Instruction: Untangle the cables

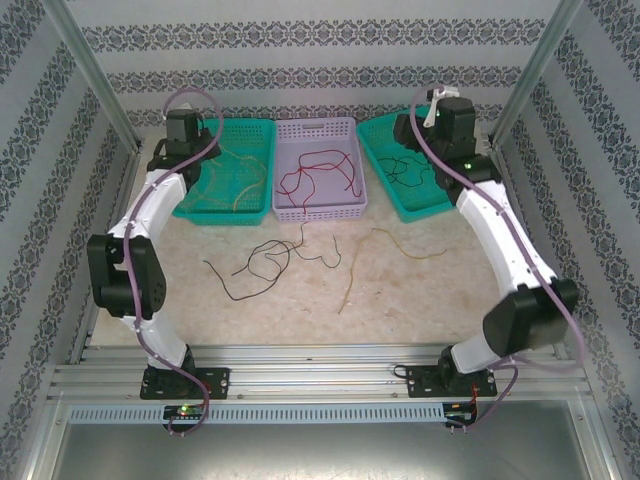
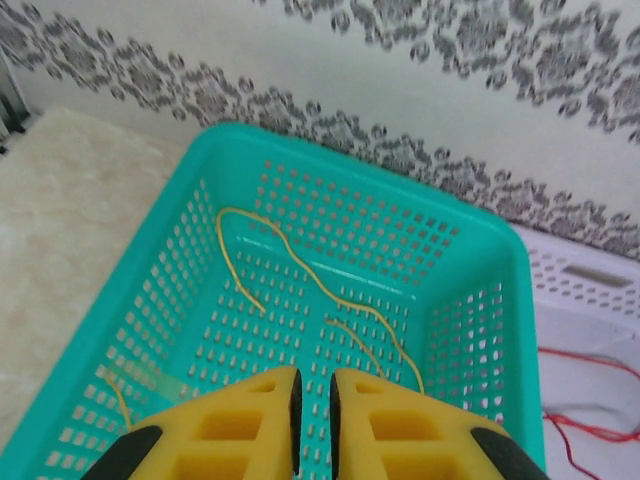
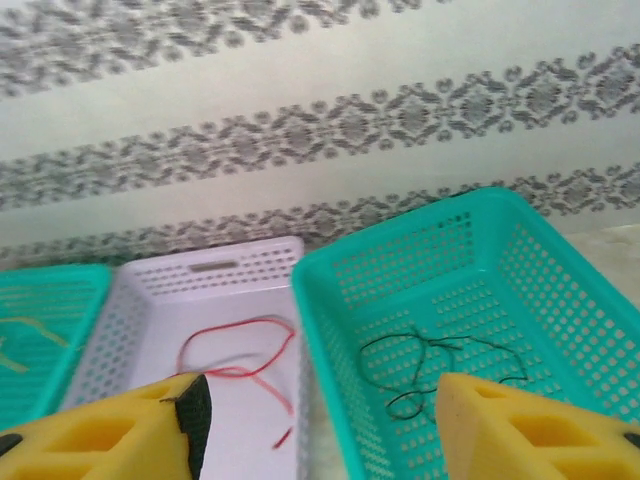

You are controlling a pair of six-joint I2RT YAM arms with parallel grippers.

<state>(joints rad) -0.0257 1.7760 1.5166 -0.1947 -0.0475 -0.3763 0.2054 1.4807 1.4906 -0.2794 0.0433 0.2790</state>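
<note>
Under near-closed L gripper (image 2: 312,385), yellow cables (image 2: 298,262); wide-open R gripper (image 3: 320,400), black cables (image 3: 428,350); both empty

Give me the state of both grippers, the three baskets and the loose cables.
Left gripper: shut, empty.
Right gripper: open, empty.
Left basket: holds yellow cables.
Middle basket: holds red cables.
Right basket: holds black cables.
Table cables: black and yellow strands lying loose, unsorted.
</note>
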